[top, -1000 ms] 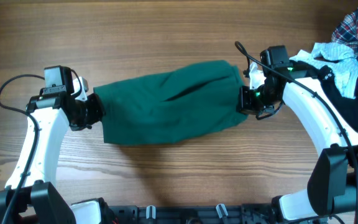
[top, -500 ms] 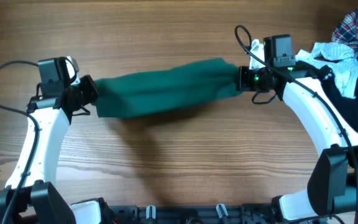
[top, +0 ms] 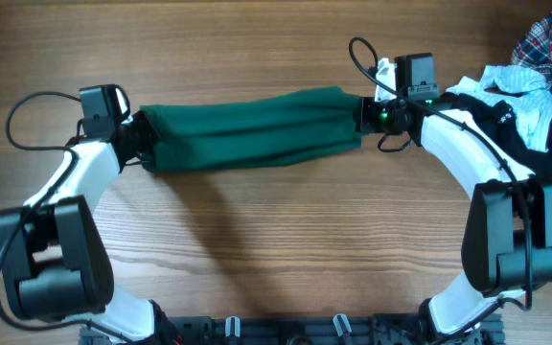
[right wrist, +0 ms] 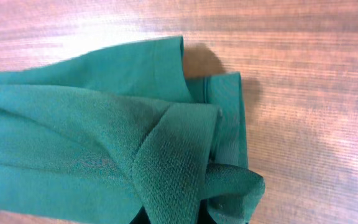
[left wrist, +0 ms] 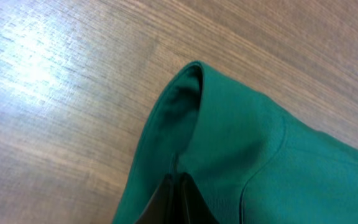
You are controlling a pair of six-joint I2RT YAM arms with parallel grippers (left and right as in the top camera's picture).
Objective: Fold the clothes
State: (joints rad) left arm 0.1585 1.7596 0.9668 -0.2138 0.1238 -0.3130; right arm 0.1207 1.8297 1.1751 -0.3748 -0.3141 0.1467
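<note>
Warm brown wood-grain tabletop [top: 276,249] is filling every view, glaring pale under the wrist cameras. Toward 12 o'clock of its centre, the dark green soft fabric garment [top: 252,129] is stretching between the two arms as a long narrow band running from 9 to 3 o'clock. A second ago it was spreading far broader and sitting nearer the middle, so the arms have been carrying it toward the far edge. I am reading that as the fold itself being laid, with the cloth already doubled over. The left gripper [top: 142,144] is pinching the 9 o'clock end, jaws clamped tight on the cloth; in its wrist view the green hem is curling over the dark fingers [left wrist: 166,202] in a rounded loop. The right gripper [top: 364,113] is likewise gripping the 3 o'clock end, jaws shut on it, where the fabric is bunching into a twisted wad and showing a fine pebbled weave and flat stitched hems. Soft creases are running lengthwise along the band. Off at 2 to 3 o'clock the other clothes are lying heaped — a red-navy-white plaid shirt [top: 549,43], a small crumpled white piece [top: 511,81] and a black garment [top: 544,158] — with neither gripper holding any of them.
</note>
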